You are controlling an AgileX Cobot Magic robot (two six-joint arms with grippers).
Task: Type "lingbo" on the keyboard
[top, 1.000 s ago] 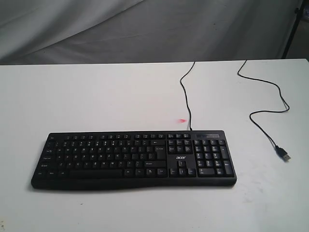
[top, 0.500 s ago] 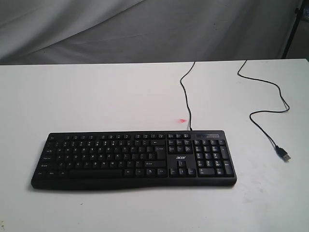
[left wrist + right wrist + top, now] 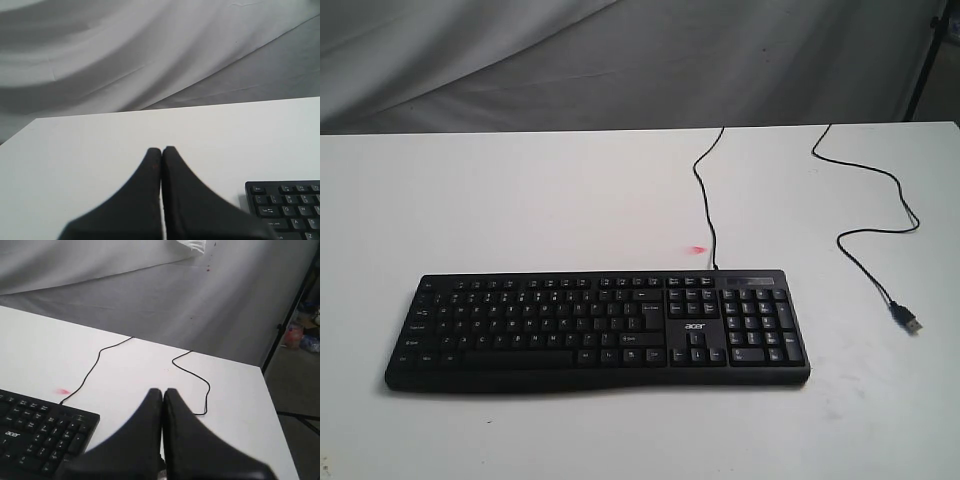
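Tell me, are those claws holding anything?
Nothing. The left claw and right claw are both shut empty, not touching the keyboard.

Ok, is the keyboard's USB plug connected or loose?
Loose: the USB plug lies bare on the table, right of the keyboard, attached to nothing.

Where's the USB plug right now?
In the exterior view the USB plug lies unplugged on the white table, to the right of the keyboard and close to the table's right edge.
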